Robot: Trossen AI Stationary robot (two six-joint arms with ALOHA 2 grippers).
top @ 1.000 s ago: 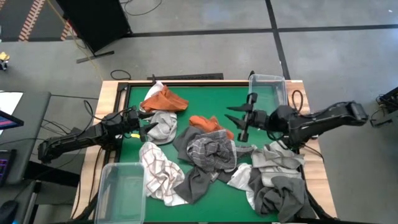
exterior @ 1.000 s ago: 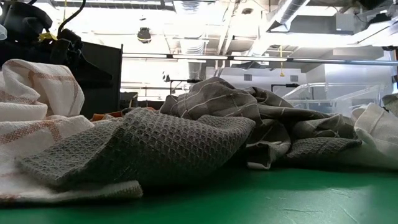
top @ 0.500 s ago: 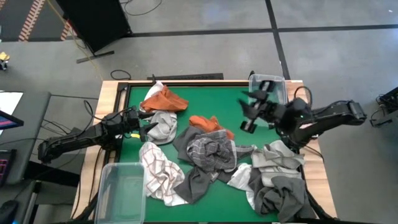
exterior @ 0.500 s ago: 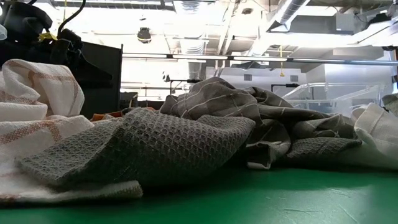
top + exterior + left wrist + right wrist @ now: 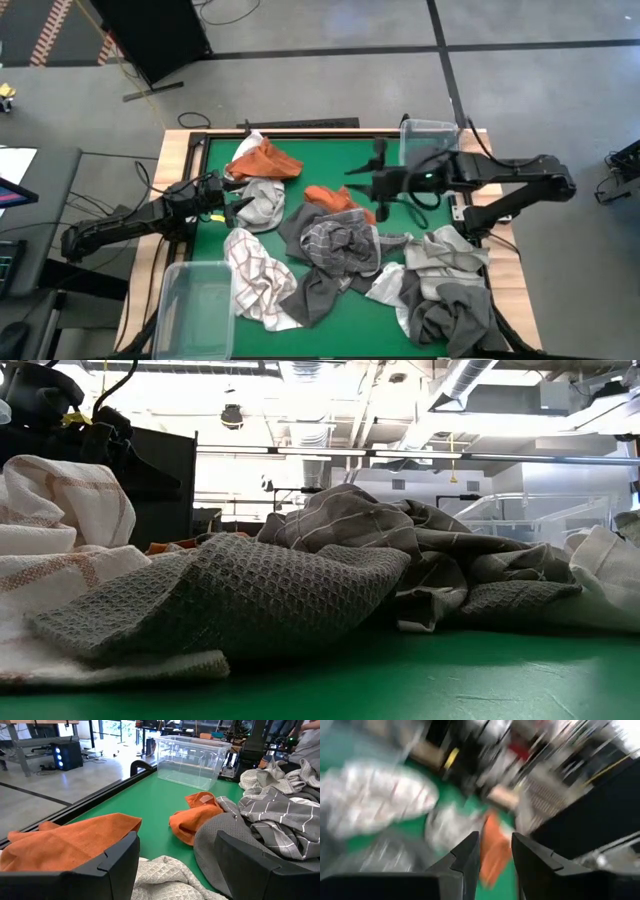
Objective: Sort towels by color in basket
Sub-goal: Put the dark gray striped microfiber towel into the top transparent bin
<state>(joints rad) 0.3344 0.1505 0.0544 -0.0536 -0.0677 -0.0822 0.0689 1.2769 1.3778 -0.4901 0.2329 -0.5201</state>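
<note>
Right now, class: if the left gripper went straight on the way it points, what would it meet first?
Probably the small rust-orange cloth lying crumpled on the green table, ahead of the open left gripper; the clear plastic bin stands farther beyond. Depth is uncertain.

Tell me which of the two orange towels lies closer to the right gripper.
The orange towel in the middle of the table, just beside the right gripper. The other orange towel lies farther off, near the table's far edge on the left arm's side.
</note>
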